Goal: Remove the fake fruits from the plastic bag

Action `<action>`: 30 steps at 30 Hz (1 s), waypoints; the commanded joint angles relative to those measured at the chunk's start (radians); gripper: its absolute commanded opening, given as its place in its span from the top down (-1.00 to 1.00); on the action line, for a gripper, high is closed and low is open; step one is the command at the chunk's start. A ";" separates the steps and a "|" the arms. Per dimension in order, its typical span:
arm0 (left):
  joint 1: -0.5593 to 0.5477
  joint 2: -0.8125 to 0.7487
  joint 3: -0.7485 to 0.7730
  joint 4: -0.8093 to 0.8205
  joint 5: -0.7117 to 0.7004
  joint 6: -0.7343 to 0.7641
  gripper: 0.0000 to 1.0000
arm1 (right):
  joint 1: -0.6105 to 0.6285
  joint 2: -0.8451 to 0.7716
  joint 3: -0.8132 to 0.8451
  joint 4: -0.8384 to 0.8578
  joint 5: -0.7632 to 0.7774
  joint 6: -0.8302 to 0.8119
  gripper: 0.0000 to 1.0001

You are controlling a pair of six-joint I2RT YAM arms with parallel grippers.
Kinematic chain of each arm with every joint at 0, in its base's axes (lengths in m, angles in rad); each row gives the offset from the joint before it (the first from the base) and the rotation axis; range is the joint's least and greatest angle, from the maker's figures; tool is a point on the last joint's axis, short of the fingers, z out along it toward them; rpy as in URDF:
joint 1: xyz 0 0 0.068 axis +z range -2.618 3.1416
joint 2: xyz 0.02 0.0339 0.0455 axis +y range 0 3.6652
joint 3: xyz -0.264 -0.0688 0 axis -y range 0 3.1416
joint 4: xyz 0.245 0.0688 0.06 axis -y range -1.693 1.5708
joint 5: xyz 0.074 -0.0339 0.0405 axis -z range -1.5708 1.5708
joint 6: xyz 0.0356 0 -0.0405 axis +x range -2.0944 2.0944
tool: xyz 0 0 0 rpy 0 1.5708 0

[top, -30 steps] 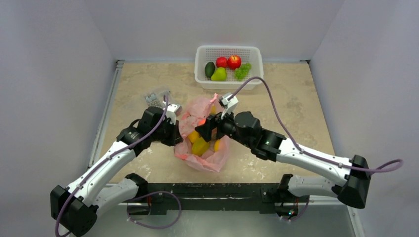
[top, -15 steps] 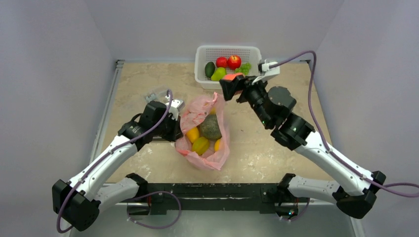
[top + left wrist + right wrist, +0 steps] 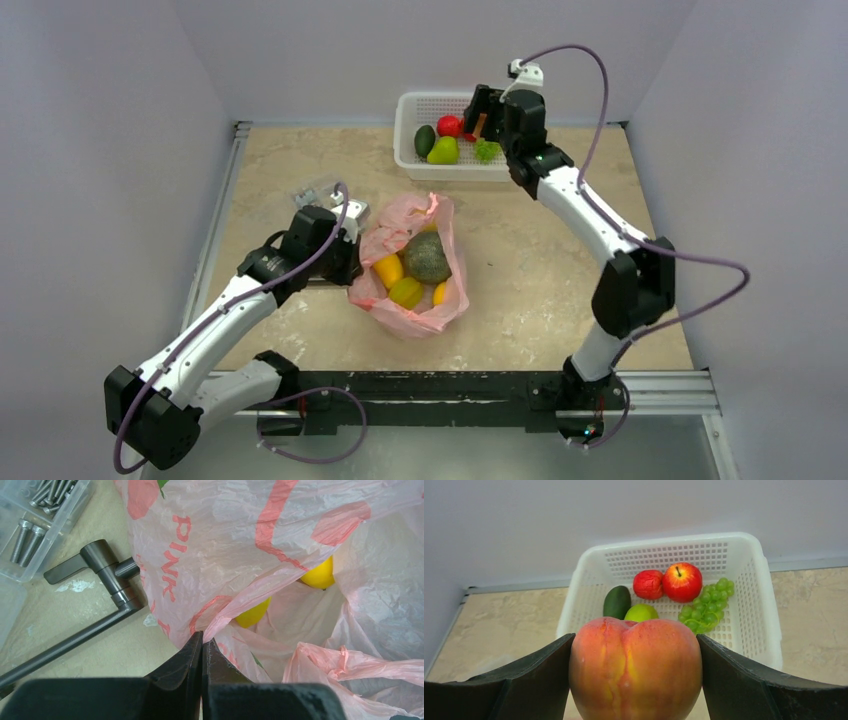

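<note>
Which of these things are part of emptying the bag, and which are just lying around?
Job: pink bag, pinched by left gripper; melon and yellow fruits inside; peach in right gripper; red apple, grapes in basket.
Lying about: screw box, dark metal tool.

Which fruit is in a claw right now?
The orange-pink peach, clamped in the right claw by the white basket; the other fruits lie loose in that basket or the pink bag.
</note>
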State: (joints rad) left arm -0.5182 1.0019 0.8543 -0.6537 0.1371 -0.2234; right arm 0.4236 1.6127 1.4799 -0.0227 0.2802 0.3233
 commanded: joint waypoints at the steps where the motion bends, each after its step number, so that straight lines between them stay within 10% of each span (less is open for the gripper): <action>1: 0.001 -0.015 -0.002 0.006 -0.047 0.024 1.00 | -0.050 0.199 0.194 0.027 -0.056 0.005 1.00; 10: 0.001 -0.014 -0.004 0.013 -0.064 0.033 1.00 | -0.086 0.597 0.551 -0.185 -0.118 -0.045 1.00; 22: 0.002 -0.010 0.000 0.018 -0.047 0.038 1.00 | -0.085 0.704 0.566 -0.211 -0.089 -0.059 -0.47; 30: 0.002 -0.013 0.000 0.017 -0.033 0.037 1.00 | -0.085 0.629 0.570 -0.264 -0.094 -0.078 -0.94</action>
State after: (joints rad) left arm -0.5182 1.0016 0.8543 -0.6537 0.0929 -0.2123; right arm 0.3355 2.3341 2.0026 -0.2691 0.1841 0.2691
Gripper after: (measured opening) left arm 0.006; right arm 0.923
